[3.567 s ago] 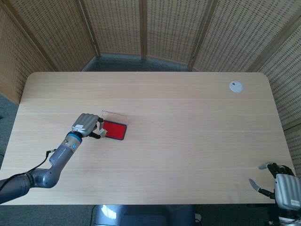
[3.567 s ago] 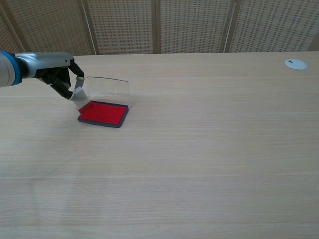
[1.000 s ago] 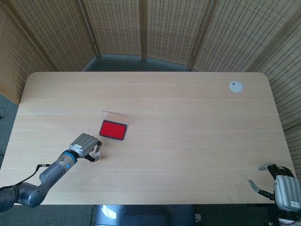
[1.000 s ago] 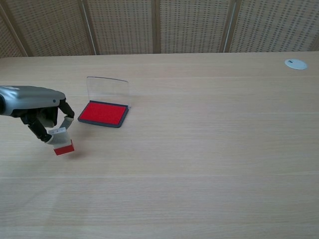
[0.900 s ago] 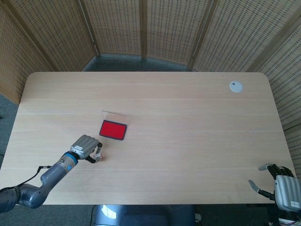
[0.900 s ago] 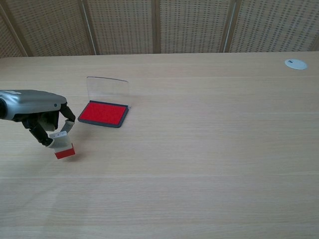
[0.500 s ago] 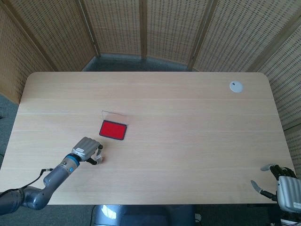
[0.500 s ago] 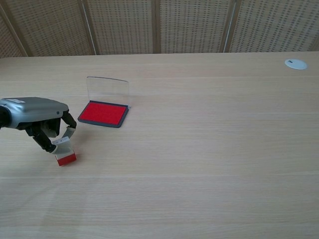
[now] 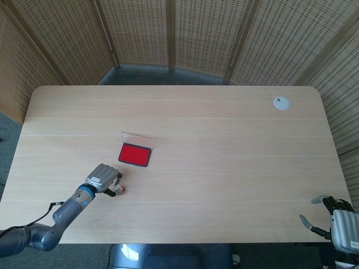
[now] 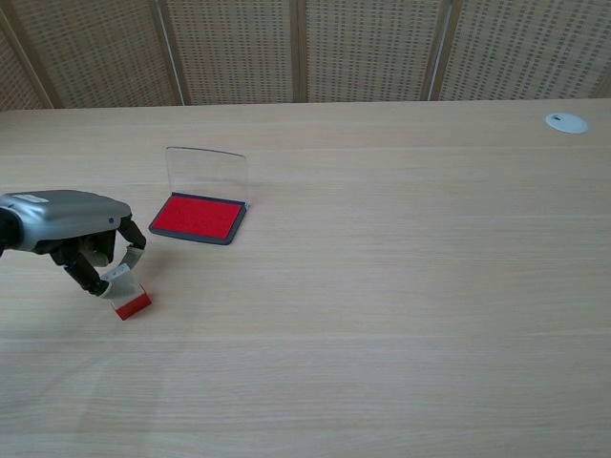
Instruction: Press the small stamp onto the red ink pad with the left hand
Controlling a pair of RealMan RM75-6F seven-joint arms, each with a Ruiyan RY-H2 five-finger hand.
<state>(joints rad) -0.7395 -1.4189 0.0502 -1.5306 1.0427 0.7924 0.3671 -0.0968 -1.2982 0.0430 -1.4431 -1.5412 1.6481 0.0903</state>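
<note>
The red ink pad lies open on the table's left half, its clear lid standing upright behind it. My left hand is in front of the pad and to its left, apart from it. It pinches the white top of the small stamp, whose red base sits tilted on the tabletop. My right hand shows only in the head view, past the table's near right corner, fingers apart and holding nothing.
A small white disc lies near the far right corner of the wooden table. Woven screens stand behind the far edge.
My left hand has carried the stamp away from the ink pad toward the near edge and lowered it until its red base meets the table. The right hand has barely moved.
</note>
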